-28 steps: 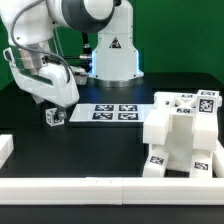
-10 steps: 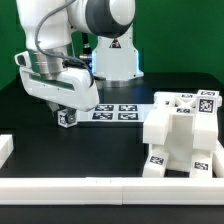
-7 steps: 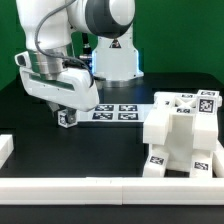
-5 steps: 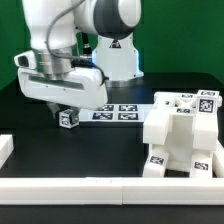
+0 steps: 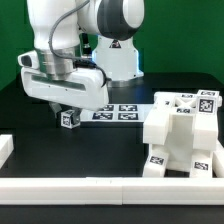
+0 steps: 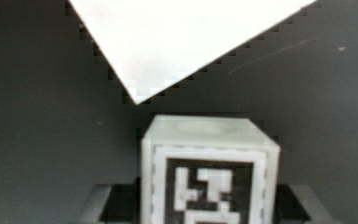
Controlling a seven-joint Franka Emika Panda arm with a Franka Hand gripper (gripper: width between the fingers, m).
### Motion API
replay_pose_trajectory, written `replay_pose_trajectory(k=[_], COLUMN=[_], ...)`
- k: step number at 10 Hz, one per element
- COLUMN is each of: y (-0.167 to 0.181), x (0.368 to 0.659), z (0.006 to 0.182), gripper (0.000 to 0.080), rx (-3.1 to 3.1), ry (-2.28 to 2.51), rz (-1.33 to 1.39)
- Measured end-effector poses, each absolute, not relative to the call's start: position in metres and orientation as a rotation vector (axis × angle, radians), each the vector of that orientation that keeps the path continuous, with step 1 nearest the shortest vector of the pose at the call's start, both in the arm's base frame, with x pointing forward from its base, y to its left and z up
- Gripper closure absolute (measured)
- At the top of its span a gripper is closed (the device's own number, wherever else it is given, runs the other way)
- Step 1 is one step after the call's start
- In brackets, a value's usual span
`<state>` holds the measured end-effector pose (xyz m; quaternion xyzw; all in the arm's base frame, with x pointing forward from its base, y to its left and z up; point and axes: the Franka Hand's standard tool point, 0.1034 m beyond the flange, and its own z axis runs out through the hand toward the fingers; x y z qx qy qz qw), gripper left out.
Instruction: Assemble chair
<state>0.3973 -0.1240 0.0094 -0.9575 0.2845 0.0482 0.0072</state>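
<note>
We see the arm bent over the black table (image 5: 100, 150), its gripper (image 5: 67, 117) hanging at the exterior view's left, just beside the left end of the marker board (image 5: 115, 112). Between the fingers sits a small white block (image 5: 68, 119) with a black-and-white tag on the face turned to us. The fingers are closed partway, pressed on the block's sides, so the gripper has hold of it. We cannot tell from the exterior view whether the block is touching the table or is just above it.

In the wrist view the same block (image 6: 208, 170) fills the near part of the picture, its tagged top (image 6: 208, 195) toward the camera and a plain side visible above that. Dark shapes sit at either side of its top; they are too blurred for us to name them. Beyond the block a bright white triangle (image 6: 176, 40) cuts across the dark table; it is washed out and we cannot make out any detail on it.

The rest of the chair (image 5: 182, 135) stands at the exterior view's right, well apart from the gripper: a blocky white structure of joined parts, with tags on its top and on its lower front. A low white rail (image 5: 90, 187) runs along the near edge of the table, and a short white piece (image 5: 6, 148) lies at the left edge.
</note>
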Motion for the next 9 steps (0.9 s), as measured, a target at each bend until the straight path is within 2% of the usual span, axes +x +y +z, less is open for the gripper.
replay_pose_trajectory(k=[1,3,4,5,9], y=[-0.124,-0.124,-0.121,-0.126,-0.122], x=[0.397,0.397,0.395,0.405,0.434], z=[0.009,0.009,0.01,0.018,0.034], gripper=[0.0515,0.0277,0.0277,0.0171,0.0151], rx=[-2.994,-2.992,-2.944,-2.885,-2.789], ry=[0.89,0.891,0.909,0.939,0.784], rz=[0.151,0.157,0.231,0.285,0.564])
